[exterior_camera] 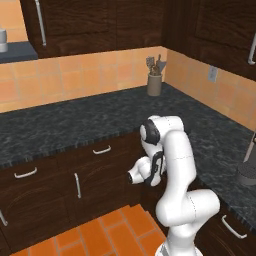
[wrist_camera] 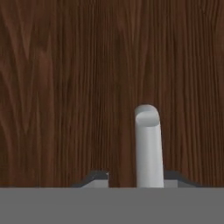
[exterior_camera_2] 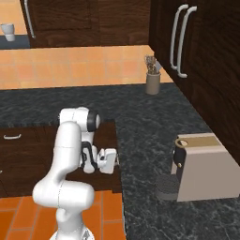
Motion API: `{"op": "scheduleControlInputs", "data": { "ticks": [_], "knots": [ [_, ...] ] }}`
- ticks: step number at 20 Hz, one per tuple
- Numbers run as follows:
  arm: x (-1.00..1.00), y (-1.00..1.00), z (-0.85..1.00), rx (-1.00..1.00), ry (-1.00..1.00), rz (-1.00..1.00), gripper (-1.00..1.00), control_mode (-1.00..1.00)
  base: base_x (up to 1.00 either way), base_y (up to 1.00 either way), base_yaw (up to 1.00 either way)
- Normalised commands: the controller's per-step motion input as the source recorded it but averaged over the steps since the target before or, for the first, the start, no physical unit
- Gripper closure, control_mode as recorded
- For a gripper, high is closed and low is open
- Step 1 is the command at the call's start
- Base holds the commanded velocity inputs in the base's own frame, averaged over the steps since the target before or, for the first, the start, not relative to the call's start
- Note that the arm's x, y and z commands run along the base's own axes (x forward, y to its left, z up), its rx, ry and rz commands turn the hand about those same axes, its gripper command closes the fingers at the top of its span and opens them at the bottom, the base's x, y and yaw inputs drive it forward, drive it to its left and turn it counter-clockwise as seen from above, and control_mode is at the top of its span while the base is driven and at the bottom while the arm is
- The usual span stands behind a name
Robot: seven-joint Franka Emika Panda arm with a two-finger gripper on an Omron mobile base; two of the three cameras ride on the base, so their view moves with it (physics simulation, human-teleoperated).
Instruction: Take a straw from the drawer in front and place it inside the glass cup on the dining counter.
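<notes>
Fingertips (wrist_camera: 98,177) flank silver handle (wrist_camera: 148,144), contact unclear.

The white jointed robot arm (exterior_camera: 175,175) bends low before dark brown wooden cabinet fronts (exterior_camera: 95,175) under a black speckled granite counter (exterior_camera: 75,125), where a grey utensil crock (exterior_camera: 154,82) stands against the orange tiled wall (exterior_camera: 75,80).

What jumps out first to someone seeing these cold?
The white arm folded low against the dark cabinets under the black counter. In the hand view, the gripper is hard up to a drawer front, its fingertips on either side of the silver handle. On the counter's right, a beige coffee machine.
</notes>
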Motion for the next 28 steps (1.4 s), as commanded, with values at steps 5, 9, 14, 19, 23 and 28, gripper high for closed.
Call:
{"op": "scheduleControlInputs", "data": {
  "ticks": [5, 9, 14, 19, 23, 28],
  "knots": [
    [-0.11, 0.69, -0.05, 0.00, 0.00, 0.00, 1.00, -1.00, 0.00, 0.00, 0.00],
    [-0.14, 0.95, -0.03, -0.03, 0.00, 0.00, 1.00, -1.00, 0.00, 0.00, 0.00],
    [-0.18, 1.00, -0.01, -0.06, 0.00, 0.00, 1.00, -1.00, 0.00, 0.00, 0.00],
    [-0.18, 1.00, 0.00, -0.06, 0.00, 0.00, 1.00, -1.00, 0.00, 0.00, 0.00],
    [-0.14, 1.00, 0.00, -0.06, 0.00, 0.00, 1.00, -1.00, 0.00, 0.00, 0.00],
    [-0.06, 0.93, 0.00, -0.05, 0.00, -0.05, -1.00, -1.00, 0.00, 0.00, 0.00]
  ]
}}
